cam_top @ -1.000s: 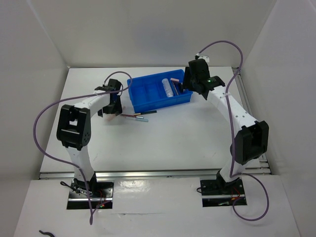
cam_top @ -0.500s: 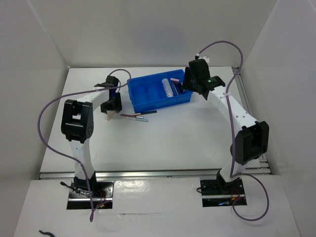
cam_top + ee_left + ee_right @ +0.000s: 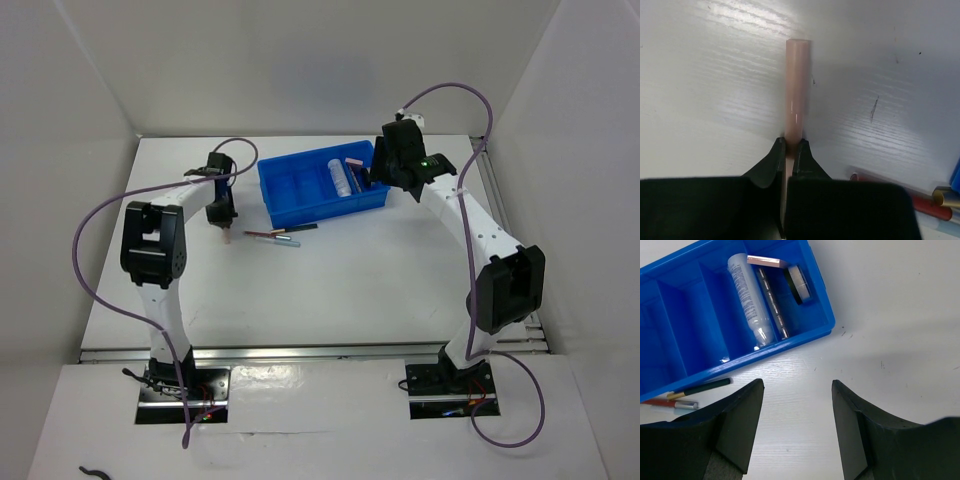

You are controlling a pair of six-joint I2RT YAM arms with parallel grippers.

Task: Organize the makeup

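Observation:
My left gripper [image 3: 791, 145] is shut on a thin pink pencil [image 3: 797, 90], which sticks out ahead of the fingertips just over the white table. From above, that gripper [image 3: 223, 226] sits left of the blue tray [image 3: 300, 185]. The tray's right compartment holds a clear-white tube [image 3: 750, 295], a long brown palette [image 3: 772, 302], a pink square [image 3: 765, 261] and a round compact [image 3: 799, 284]. A dark pencil [image 3: 705, 388] and a red one [image 3: 667, 403] lie on the table in front of the tray. My right gripper [image 3: 797, 405] hovers open and empty by the tray's right end.
The tray's left compartments [image 3: 685, 315] hold nothing. The loose pencils [image 3: 285, 233] lie just right of my left gripper. White walls enclose the table on three sides, and a purple cable loops over each arm.
My left gripper has closed onto the pink pencil and its arm has dipped a little. The right arm has not moved.

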